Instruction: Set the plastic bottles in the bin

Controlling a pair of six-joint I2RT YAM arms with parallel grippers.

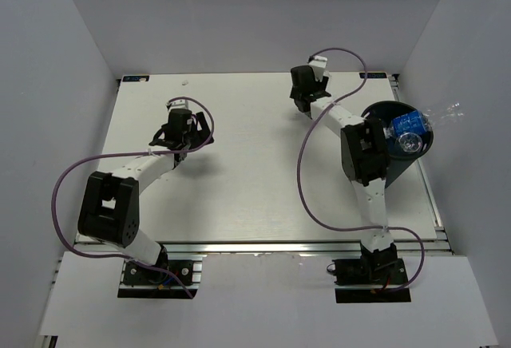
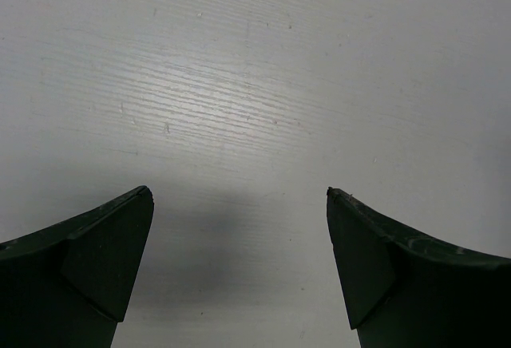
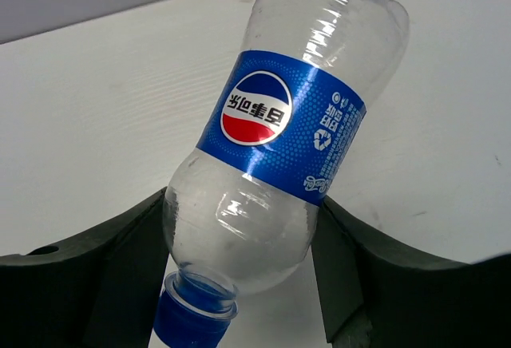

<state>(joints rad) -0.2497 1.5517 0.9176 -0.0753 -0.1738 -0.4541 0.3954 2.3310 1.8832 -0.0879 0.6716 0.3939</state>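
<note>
My right gripper [image 3: 243,204] is shut on a clear plastic bottle [image 3: 291,120] with a blue label. Its fingers press both sides of the shoulder, with the blue cap towards the camera. In the top view this gripper [image 1: 306,96] is at the far middle of the table and hides the bottle. The black bin [image 1: 399,168] stands at the right edge. A blue-labelled bottle [image 1: 407,130] lies in it, and its clear end [image 1: 443,113] sticks out over the rim. My left gripper [image 1: 182,139] is open and empty above bare table in the left wrist view [image 2: 238,192].
The white table [image 1: 247,180] is boxed in by grey walls at the left, back and right. Purple cables loop from each arm over the table. The right arm's elbow [image 1: 363,152] is close beside the bin.
</note>
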